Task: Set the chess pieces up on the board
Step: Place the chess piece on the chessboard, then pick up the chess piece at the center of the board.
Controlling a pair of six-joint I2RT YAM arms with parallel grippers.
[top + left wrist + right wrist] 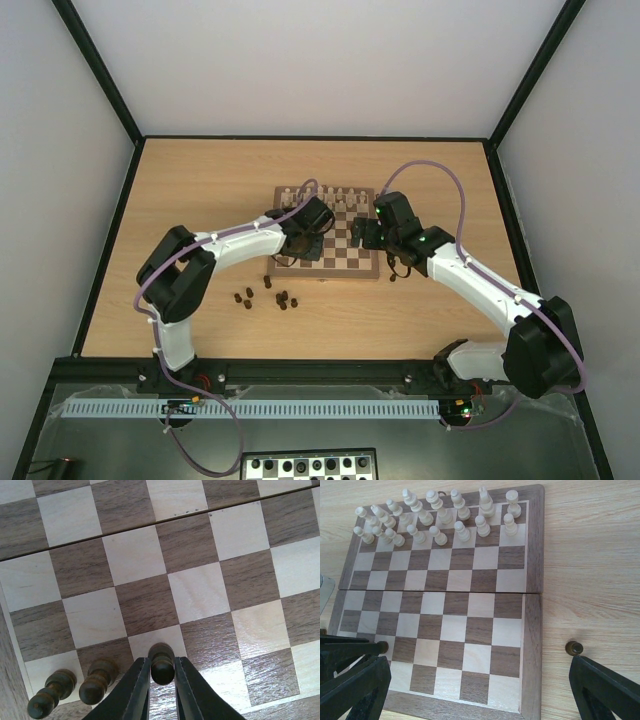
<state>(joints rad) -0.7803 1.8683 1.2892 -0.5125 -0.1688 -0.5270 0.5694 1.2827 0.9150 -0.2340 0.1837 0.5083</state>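
Nothing can be read in any view. The board (442, 605), the chess pieces (162, 662) and the counter (590, 555) carry no legible text, label, brand, number or sign.

the board (345, 252) lies mid-table, pale chessmen (335, 196) lined along its far edge. the left gripper (297, 247) hangs over its near-left corner, the right gripper (372, 236) over its right edge. loose dark chess pieces (283, 298) sit on the table (200, 200) just off the board's near-left corner.
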